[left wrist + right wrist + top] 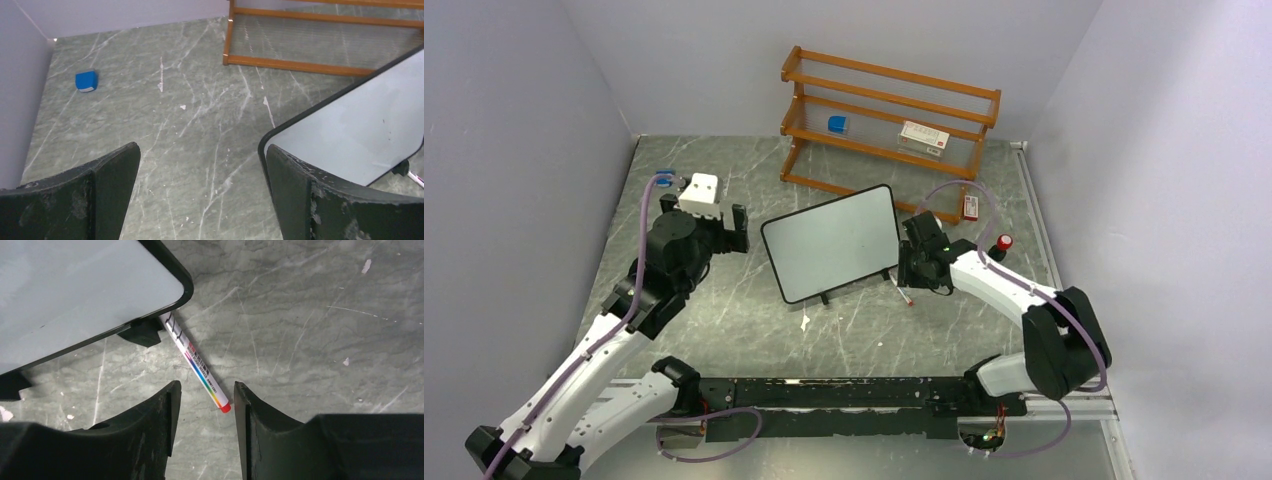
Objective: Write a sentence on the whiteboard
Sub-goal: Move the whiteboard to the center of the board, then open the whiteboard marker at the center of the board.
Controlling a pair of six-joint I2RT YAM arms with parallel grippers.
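Observation:
The whiteboard (832, 243) stands tilted on small black feet mid-table, its surface blank; its corners also show in the left wrist view (360, 130) and the right wrist view (75, 290). A white marker (200, 370) with a rainbow stripe and a red end lies on the table by the board's foot (906, 295). My right gripper (205, 390) hovers just over the marker's red end, jaws partly apart and touching nothing (911, 278). To the left of the board, my left gripper (202, 155) is wide open and holds nothing (734, 228).
A wooden shelf (889, 120) stands at the back and holds a blue block (838, 124) and a red-and-white box (923, 137). A small red item (970, 206) and a red-topped knob (1004, 242) lie right of the board. Another blue block (86, 80) sits near the left wall.

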